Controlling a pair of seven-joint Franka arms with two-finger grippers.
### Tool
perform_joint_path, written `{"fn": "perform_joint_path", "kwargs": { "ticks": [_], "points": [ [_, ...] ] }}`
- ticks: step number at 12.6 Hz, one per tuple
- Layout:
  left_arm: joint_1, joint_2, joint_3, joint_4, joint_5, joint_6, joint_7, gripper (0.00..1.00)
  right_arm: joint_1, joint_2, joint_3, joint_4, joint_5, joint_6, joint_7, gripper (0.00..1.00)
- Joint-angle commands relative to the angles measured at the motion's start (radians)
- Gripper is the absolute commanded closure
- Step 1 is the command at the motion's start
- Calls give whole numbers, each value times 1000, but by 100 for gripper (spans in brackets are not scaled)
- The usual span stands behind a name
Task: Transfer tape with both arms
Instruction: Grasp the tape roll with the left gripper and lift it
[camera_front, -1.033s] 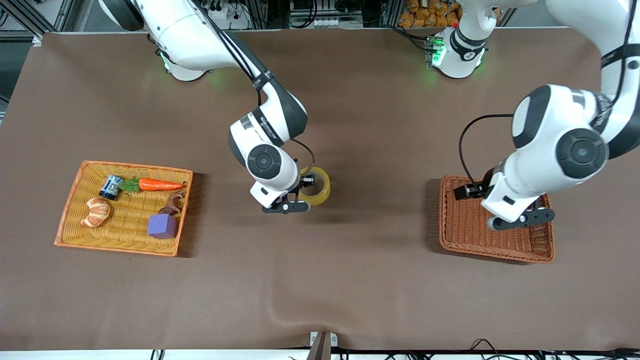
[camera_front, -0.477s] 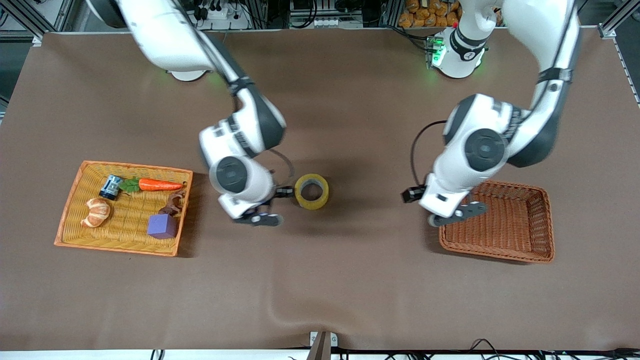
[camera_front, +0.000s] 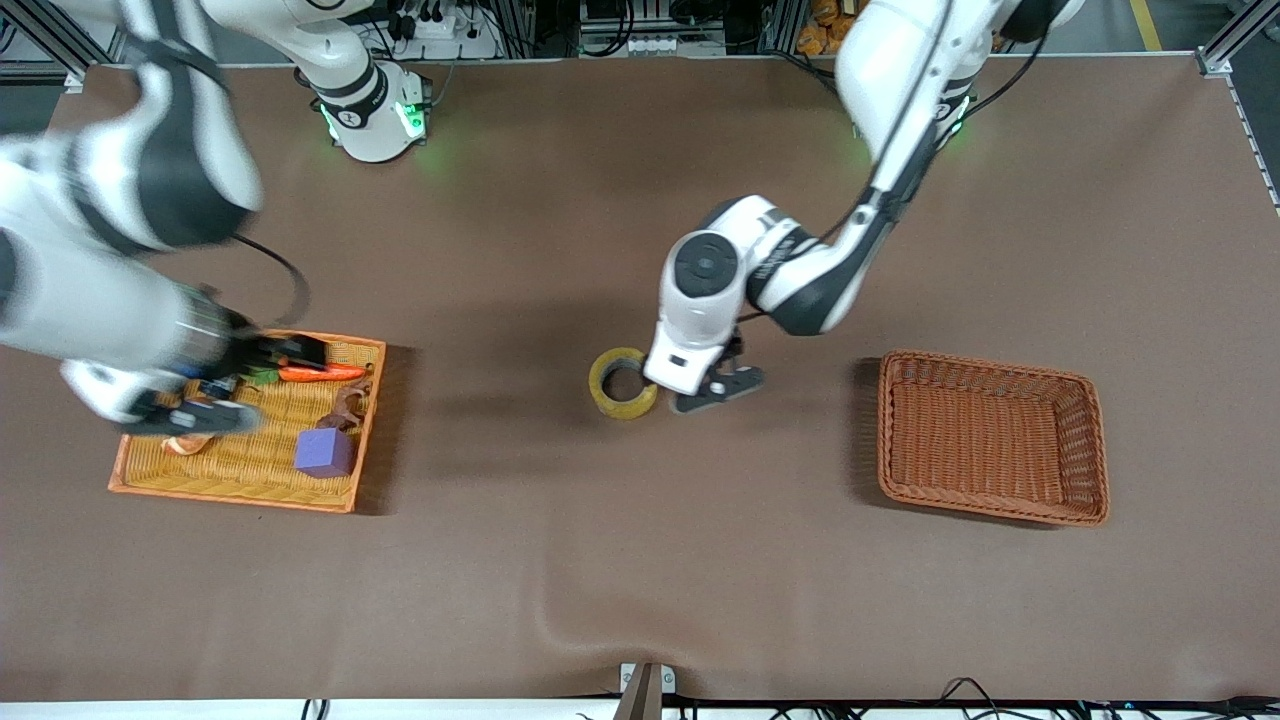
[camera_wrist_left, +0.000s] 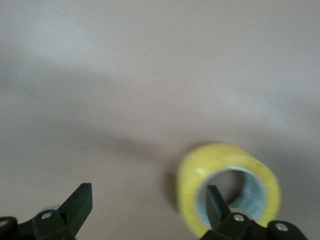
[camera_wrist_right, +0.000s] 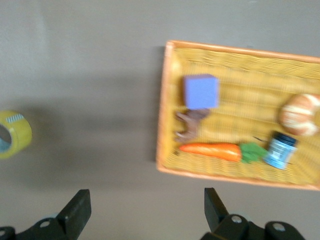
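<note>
The tape (camera_front: 622, 383) lies flat on the brown table (camera_front: 640, 580) about midway between the two baskets, ring hole up; the left gripper (camera_front: 712, 388) hangs just beside it toward the left arm's end, jaws spread wide and holding nothing, and the left wrist view puts one fingertip (camera_wrist_left: 214, 199) in front of the roll's (camera_wrist_left: 227, 192) core. The right gripper (camera_front: 165, 415) is over the orange basket (camera_front: 235, 497), jaws likewise wide apart and empty; the right wrist view shows that basket's (camera_wrist_right: 165, 107) purple cube (camera_wrist_right: 200, 91), carrot (camera_wrist_right: 209, 150), bread (camera_wrist_right: 300, 114), small can (camera_wrist_right: 280, 149) and brown piece (camera_wrist_right: 188, 127) unobstructed, while from the front the arm hides the bread and can; the empty brown basket (camera_front: 990, 500) appears in the front view only.
</note>
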Motion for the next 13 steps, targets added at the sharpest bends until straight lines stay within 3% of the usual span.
{"fn": "perform_joint_path", "kwargs": {
  "ticks": [1, 4, 5, 7, 8, 11, 13],
  "points": [
    [-50, 81, 14, 50, 30, 64, -44, 0, -97, -159, 24, -133, -15, -4, -102, 0],
    [-62, 135, 14, 50, 38, 98, -47, 0, -109, -236, 23, -140, -93, -14, -86, 0],
    [-70, 147, 14, 47, 60, 104, -47, 24, -109, -256, 21, -141, -98, -30, -33, 0],
    [-68, 158, 14, 45, 68, 104, -43, 89, -109, -273, 10, -140, -97, -82, 34, 0],
    [-59, 157, 12, 45, 68, 104, -44, 100, -109, -276, 10, -140, -97, -77, 32, 0],
    [-13, 125, 17, 33, 79, 98, -35, 100, -109, -278, 9, -128, -86, -68, 5, 0],
    [81, -16, 18, -58, 85, 63, -21, 100, -112, -276, 7, -126, -88, -61, -43, 0]
  ]
}}
